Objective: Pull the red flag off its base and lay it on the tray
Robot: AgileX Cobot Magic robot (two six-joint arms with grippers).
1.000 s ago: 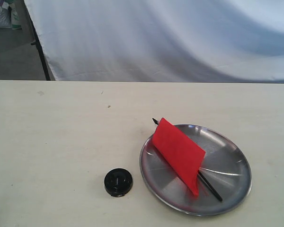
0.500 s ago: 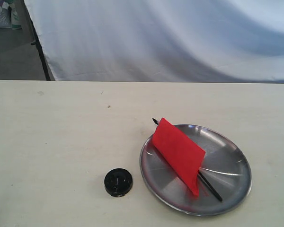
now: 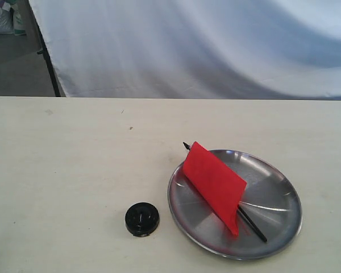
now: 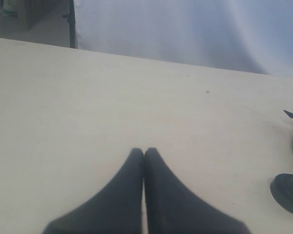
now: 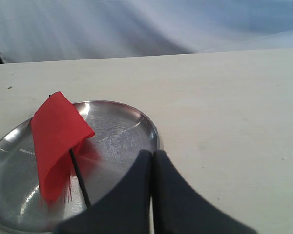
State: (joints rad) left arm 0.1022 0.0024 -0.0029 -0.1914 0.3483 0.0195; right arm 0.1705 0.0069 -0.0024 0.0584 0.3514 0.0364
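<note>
From the outside camera, the tray (image 3: 275, 196) sits on the counter (image 3: 74, 170) holding the red flag (image 3: 215, 183), whose cloth lies across the middle while the stick's pointed tip pokes over the tray's rim; the base (image 3: 142, 219) stands alone just beside the tray. The left wrist camera shows the left hand (image 4: 144, 152) clenched on nothing, well apart from the tray and flag. The right wrist camera shows the right hand (image 5: 152, 153) likewise clenched and empty, its tips over the tray's rim, near the flag's stick but apart from it.
</note>
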